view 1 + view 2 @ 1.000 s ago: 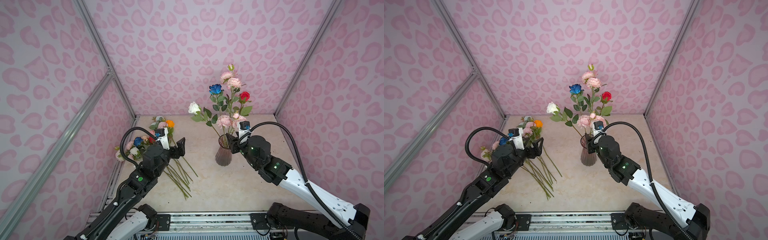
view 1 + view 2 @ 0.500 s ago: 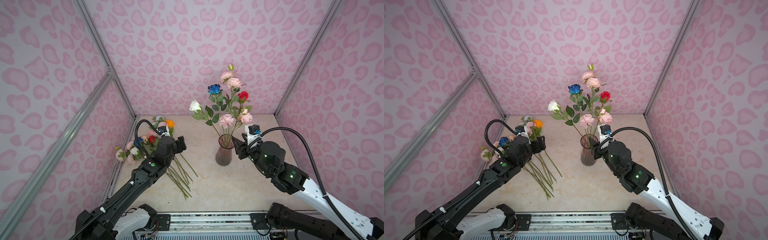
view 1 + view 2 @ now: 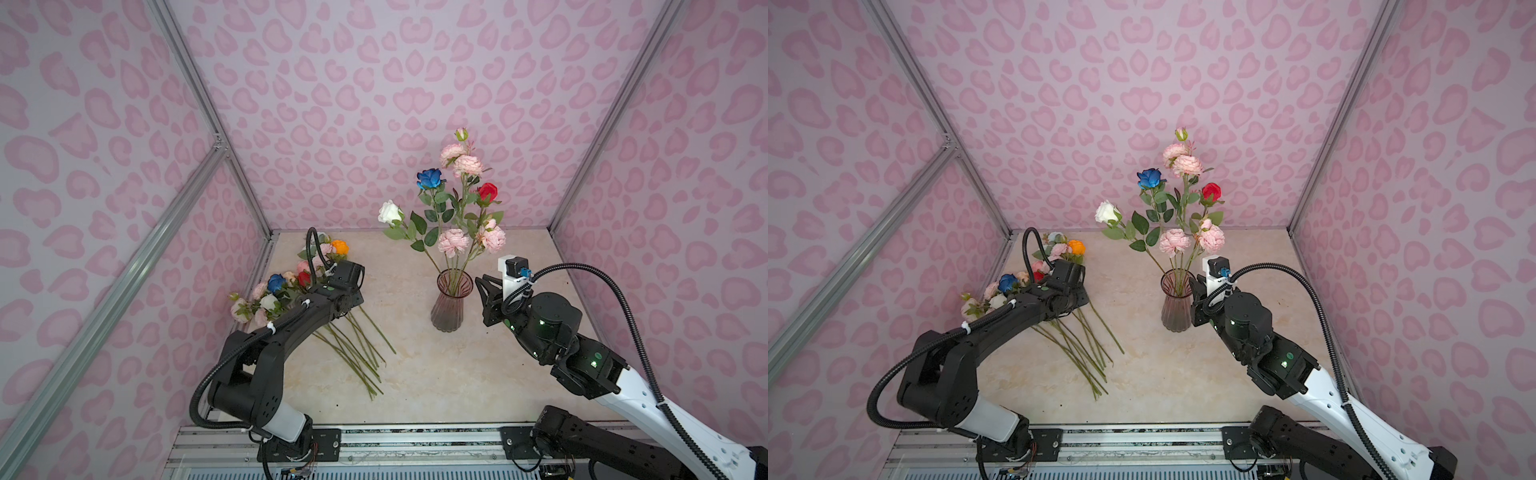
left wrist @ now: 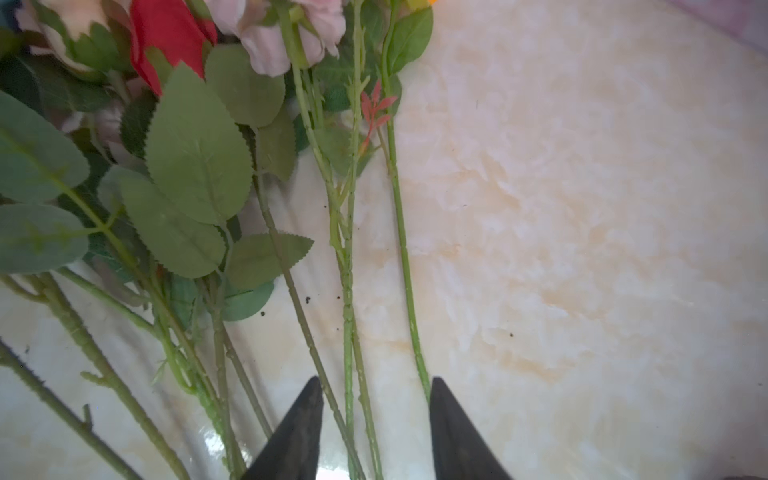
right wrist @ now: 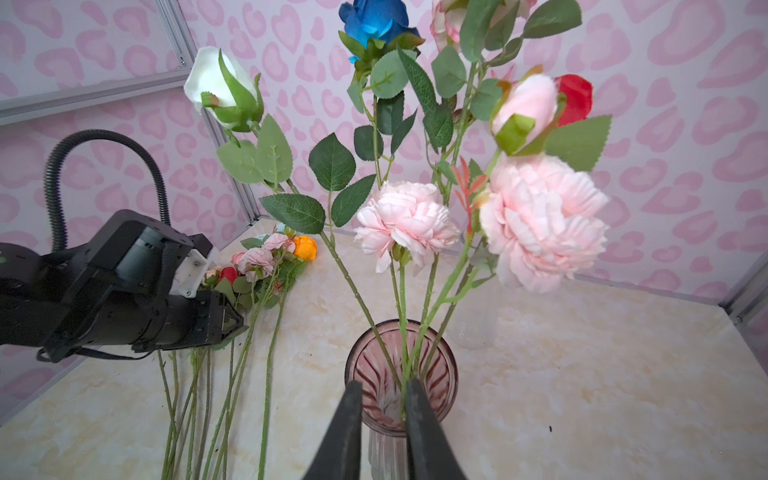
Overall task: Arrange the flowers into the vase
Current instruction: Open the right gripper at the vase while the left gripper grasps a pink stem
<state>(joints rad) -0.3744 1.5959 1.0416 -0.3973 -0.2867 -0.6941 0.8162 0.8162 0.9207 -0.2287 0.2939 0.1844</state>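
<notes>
The left gripper (image 4: 376, 386) stood with its jaws apart, low over the desk (image 3: 436, 374). It straddled the bare middle stretch of several green stems (image 4: 347, 291). In the left wrist view one stem ran along the inner edge of each jaw and two more lay in the gap, so nothing looked pinched yet. That low, astride pose seemed chosen to close where no leaves interfere. With so many stems between the jaws, though, it risked taking more than one.

The stems belonged to the loose flowers (image 3: 291, 286), which lay fanned left of centre in both top views. Their heads pointed toward the back-left corner, an orange rose (image 3: 340, 247) farthest back, and the cut ends trailed toward the lower middle.

The right gripper (image 5: 383, 384) had its jaws nearly together, with a narrow gap between them and nothing in it. It hung just beside the ribbed pink glass vase (image 3: 448, 311), on its right in both top views and apparently not touching. It seemed parked below the blooms, perhaps ready to steady the glass.

The vase stood upright at centre, holding a white rose (image 3: 390, 212), a dark blue rose (image 3: 430, 178), a red rose (image 3: 487, 192) and pink peonies (image 3: 454, 242). Their stems splayed against the rim. The vase stood well apart from the left gripper, so any picked stem would have to cross the open desk.
</notes>
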